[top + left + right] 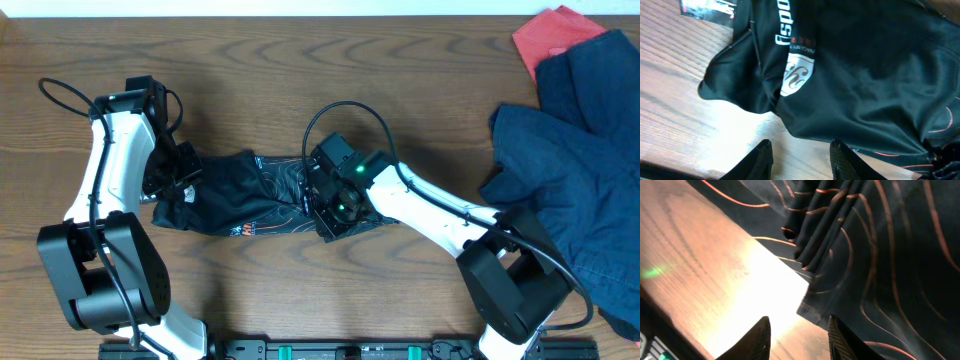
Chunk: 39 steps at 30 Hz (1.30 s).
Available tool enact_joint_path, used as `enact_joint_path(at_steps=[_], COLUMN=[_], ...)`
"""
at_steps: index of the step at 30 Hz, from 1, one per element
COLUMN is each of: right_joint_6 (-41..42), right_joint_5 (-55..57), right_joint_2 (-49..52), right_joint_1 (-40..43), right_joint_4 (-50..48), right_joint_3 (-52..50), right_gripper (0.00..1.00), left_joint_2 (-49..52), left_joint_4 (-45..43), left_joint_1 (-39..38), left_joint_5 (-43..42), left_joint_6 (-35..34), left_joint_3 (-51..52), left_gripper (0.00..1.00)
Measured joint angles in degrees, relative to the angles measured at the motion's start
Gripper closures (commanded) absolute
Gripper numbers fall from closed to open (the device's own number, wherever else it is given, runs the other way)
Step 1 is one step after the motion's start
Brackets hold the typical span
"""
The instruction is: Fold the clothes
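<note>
the wooden table [400, 90] runs under everything. on its far right lies a dark navy fabric pile [580, 170], well apart from my work. the black jersey [240, 205] lies bunched into a long strip a little left of the table's centre, stretched between my two arms, its thin orange lines showing toward my right side. a red cloth [550, 35] peeks out at the top right corner, beside the navy pile. my right gripper [797, 330] is partly open and holds nothing; a corner of the jersey's edge sits in the gap between its fingers. my left gripper [801, 150] is also partly open, gripping nothing, over bare wood just beside the jersey's hem. a small white logo [797, 72] shows on the fabric there.
</note>
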State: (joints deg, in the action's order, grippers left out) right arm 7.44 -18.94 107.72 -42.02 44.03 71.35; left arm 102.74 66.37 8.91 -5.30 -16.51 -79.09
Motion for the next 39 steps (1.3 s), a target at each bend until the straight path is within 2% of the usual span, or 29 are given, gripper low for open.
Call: enact_joint_path(at_steps=[2,7,12,17,27,31,34,38,39], right_joint_6=[0.7,5.3,7.5,8.6,8.9,8.9,8.9,8.9,8.9], right_joint_5=[2.3,13.4,19.4,21.6,22.3,22.3,22.4,22.4,22.4], right_joint_2=[-1.2,-9.8,-16.8,-16.8,-16.8,-16.8,-16.8,-16.8,-16.8], right_joint_1=[0.2,2.0,6.0,9.1,9.3,9.3,9.3,9.3,9.3], right_joint_4=[0.1,0.7,1.2,4.2,5.8,5.9,6.1,6.5,6.5], right_joint_3=[-0.1,-0.3,-0.2,-0.2,-0.2,-0.2,-0.2,-0.2,-0.2], right_gripper=[0.63,0.51,0.52,0.53,0.54,0.54,0.55,0.55,0.55], left_joint_2=[0.0,0.0,0.0,0.2,5.4,8.5,9.7,10.1,10.1], left_joint_4=[-1.2,-6.8,-13.6,-18.3,-20.7,-21.9,-21.9,-22.1,-22.1], left_joint_1=[0.0,-1.6,-8.4,-13.8,-14.6,-14.6,-14.6,-14.6,-14.6], left_joint_5=[-1.3,-6.4,-8.9,-10.1,-9.3,-8.6,-7.6,-6.7,-6.7], left_joint_6=[0.0,1.6,2.3,1.3,-3.4,-4.5,-4.9,-4.7,-4.7], left_joint_3=[0.0,0.0,0.0,0.0,0.0,0.0,0.0,0.0,0.0], left_gripper=[0.56,0.47,0.46,0.46,0.47,0.57,0.68,0.69,0.74])
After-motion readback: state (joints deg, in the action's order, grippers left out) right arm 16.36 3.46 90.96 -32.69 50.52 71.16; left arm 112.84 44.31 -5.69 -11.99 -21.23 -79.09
